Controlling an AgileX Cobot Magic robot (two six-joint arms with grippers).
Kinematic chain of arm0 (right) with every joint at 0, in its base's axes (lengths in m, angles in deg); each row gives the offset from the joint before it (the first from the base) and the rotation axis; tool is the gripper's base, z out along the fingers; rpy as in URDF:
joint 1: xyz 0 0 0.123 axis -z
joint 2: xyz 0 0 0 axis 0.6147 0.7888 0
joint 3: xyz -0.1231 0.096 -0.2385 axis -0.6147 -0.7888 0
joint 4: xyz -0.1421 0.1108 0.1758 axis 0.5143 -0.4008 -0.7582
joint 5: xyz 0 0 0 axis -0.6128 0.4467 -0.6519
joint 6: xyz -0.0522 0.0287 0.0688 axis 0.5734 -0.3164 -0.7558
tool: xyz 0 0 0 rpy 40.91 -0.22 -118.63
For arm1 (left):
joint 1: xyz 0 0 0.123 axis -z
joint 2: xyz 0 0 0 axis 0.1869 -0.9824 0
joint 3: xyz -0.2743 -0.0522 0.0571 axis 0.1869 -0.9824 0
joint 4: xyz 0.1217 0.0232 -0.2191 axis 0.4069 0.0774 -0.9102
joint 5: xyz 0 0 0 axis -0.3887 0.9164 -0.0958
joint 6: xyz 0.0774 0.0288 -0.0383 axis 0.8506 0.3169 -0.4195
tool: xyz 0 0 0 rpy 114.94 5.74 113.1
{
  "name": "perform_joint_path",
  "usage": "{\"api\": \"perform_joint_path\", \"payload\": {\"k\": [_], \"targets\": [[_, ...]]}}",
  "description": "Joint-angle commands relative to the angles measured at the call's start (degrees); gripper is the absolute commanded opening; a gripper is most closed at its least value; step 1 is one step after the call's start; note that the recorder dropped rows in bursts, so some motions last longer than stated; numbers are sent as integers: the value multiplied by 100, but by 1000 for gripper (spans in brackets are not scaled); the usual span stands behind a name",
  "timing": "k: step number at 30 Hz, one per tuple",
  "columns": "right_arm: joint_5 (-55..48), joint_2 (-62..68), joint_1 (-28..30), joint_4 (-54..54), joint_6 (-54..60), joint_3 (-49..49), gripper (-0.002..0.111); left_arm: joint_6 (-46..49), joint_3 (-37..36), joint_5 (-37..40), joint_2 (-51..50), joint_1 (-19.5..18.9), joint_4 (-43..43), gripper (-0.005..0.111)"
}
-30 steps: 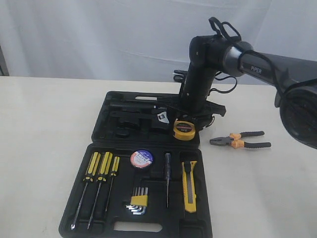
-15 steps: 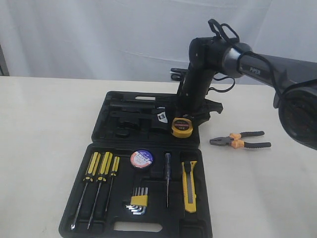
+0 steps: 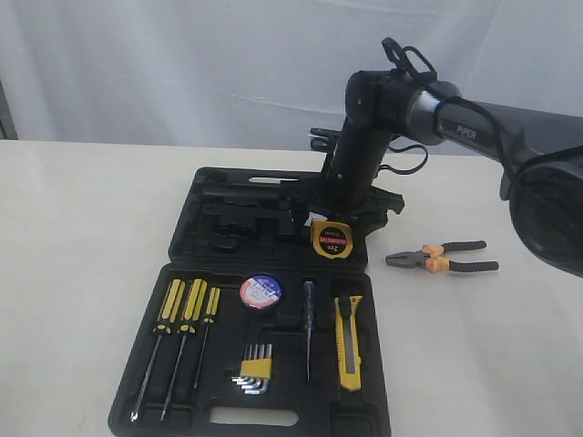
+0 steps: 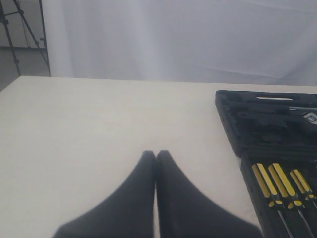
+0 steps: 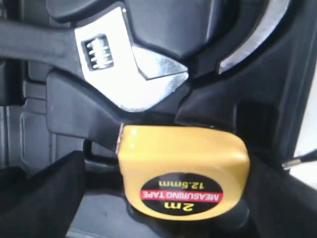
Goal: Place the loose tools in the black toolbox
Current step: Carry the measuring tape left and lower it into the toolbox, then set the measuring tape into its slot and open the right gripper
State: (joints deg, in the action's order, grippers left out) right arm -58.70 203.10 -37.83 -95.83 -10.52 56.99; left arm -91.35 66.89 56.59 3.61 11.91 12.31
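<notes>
The black toolbox (image 3: pixel 182 246) lies open on the table. In its far half, at the right corner, the yellow tape measure (image 3: pixel 332 239) (image 5: pixel 183 173) rests in a recess. My right gripper (image 3: pixel 339 218) (image 5: pixel 166 198) straddles it, open, with a gap showing beside one finger (image 5: pixel 39 193). The black-and-orange pliers (image 3: pixel 442 258) lie on the table to the right of the case. The utility knife (image 3: pixel 349 341) and the tape roll (image 3: pixel 260 291) sit in the near half. My left gripper (image 4: pixel 156 154) is shut and empty over bare table, left of the toolbox (image 4: pixel 257 124).
Three yellow-handled screwdrivers (image 3: pixel 187 309), hex keys (image 3: pixel 255 369) and a thin tester screwdriver (image 3: pixel 308 337) fill the near half. A chrome adjustable wrench (image 5: pixel 124 64) lies in the far half beside the tape measure. A white curtain hangs behind the table.
My right gripper shifted a little left with the tape measure, and its jaws have spread wider, so the tape measure now sits loose in the far half.
</notes>
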Motion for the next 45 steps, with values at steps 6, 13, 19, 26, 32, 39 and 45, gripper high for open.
{"api": "perform_joint_path", "payload": {"k": [6, 13, 19, 26, 32, 39, 45], "targets": [[-291, -183, 31, 30, 52, -18, 82, -4, -12, 3, 16, 12, -14, 0], [-101, -501, 31, 41, 52, -18, 71, -4, -12, 3, 16, 12, -14, 0], [-44, -515, 31, 0, 226, -18, 39, -4, -12, 3, 16, 12, -14, 0], [229, -490, 31, -24, 380, -18, 0, -17, -12, 3, 16, 12, -14, 0], [242, -181, 31, -24, 430, -18, 0, -5, -12, 3, 16, 12, -14, 0], [99, 195, 31, -24, 441, -18, 0, -5, -12, 3, 16, 12, -14, 0], [215, -31, 31, 22, 526, -18, 0, -15, -12, 3, 16, 12, -14, 0]]}}
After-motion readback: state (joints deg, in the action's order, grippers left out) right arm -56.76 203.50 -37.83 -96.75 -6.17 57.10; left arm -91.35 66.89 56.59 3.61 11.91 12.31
